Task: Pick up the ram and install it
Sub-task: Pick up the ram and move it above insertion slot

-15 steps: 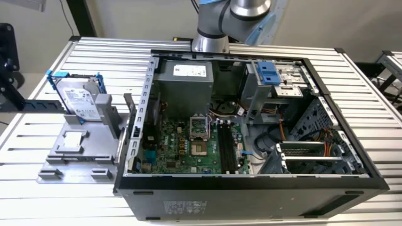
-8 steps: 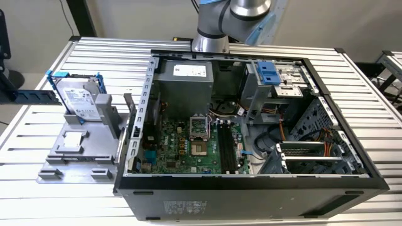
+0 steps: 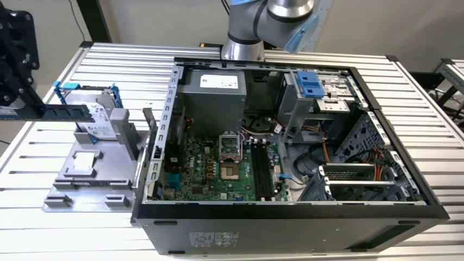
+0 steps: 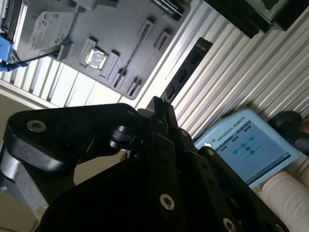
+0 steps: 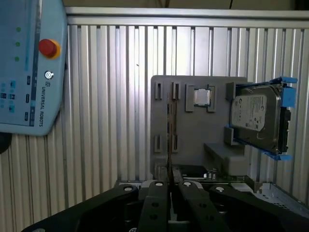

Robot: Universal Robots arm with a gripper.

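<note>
The ram (image 3: pixel 62 112) is a long thin dark stick held level at the exterior view's left, above the grey holder tray (image 3: pixel 87 182). My gripper (image 3: pixel 18 106) is shut on the middle of it. In the second wrist view the ram (image 4: pixel 186 70) juts out from between the black fingers (image 4: pixel 155 140). In the first wrist view it appears edge-on as a thin dark line (image 5: pixel 169 130) above the closed fingertips (image 5: pixel 159 188). The open computer case (image 3: pixel 290 209) lies toward the exterior view's right, with the green motherboard (image 3: pixel 210 174) and its long black slots (image 3: pixel 261 171).
The tray carries a silver hard drive (image 3: pixel 98 124) in a blue-handled frame and a small square chip (image 3: pixel 85 159). A teach pendant (image 5: pixel 24 63) lies on the ribbed metal table (image 3: pixel 420 98). The arm's base (image 3: pixel 243 49) stands behind the case.
</note>
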